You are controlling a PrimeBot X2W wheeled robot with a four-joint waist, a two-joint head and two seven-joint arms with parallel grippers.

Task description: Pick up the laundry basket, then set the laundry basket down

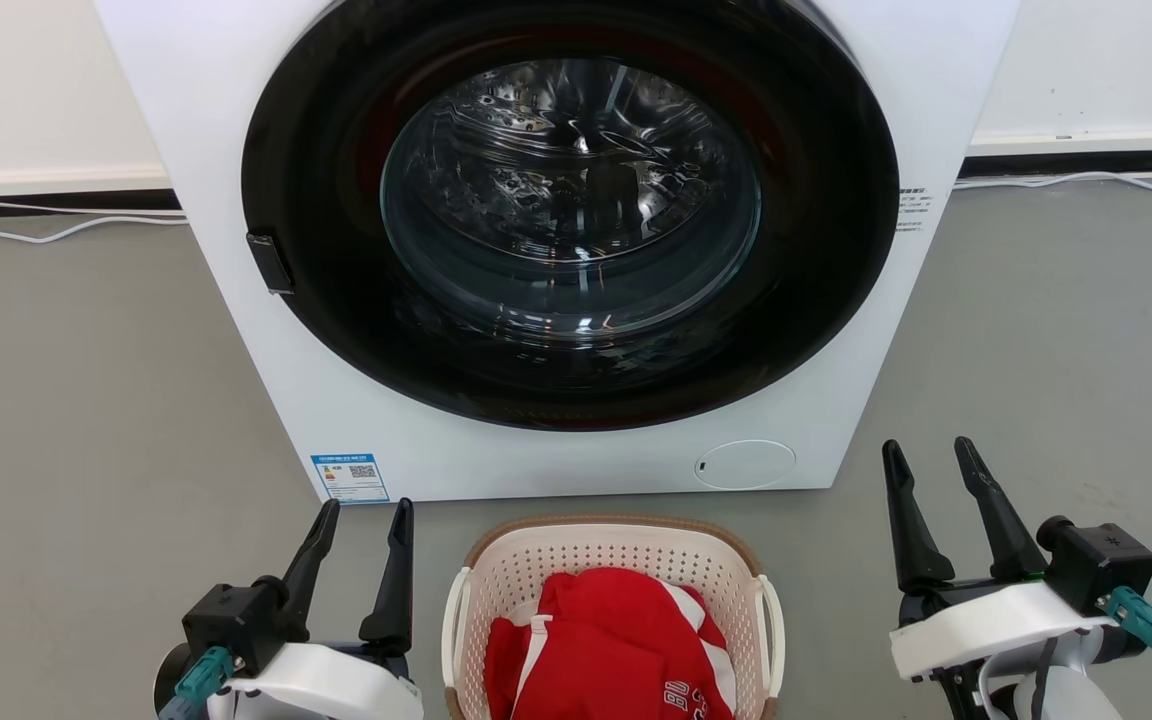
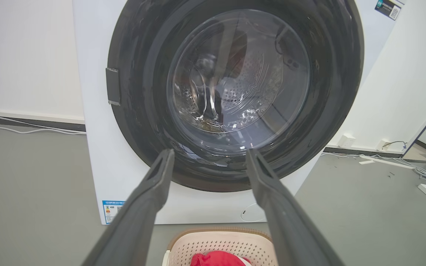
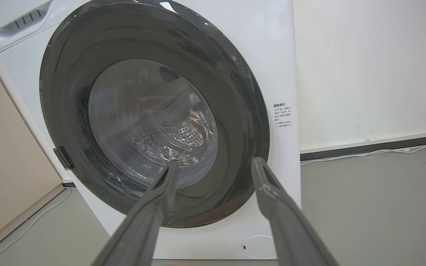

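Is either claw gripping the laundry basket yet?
No: in the head view the left claw and right claw stand open on either side of the laundry basket, both clear of it.

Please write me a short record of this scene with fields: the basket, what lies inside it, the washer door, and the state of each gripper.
basket: laundry basket stands on the grey floor in front of the washer, between the two grippers
contents: red garment with white trim
door: round glass door, closed
left arm: left gripper open, holding nothing, near the basket's left side, not touching it
right arm: right gripper open, holding nothing, farther out on the basket's right
task state: basket not yet gripped
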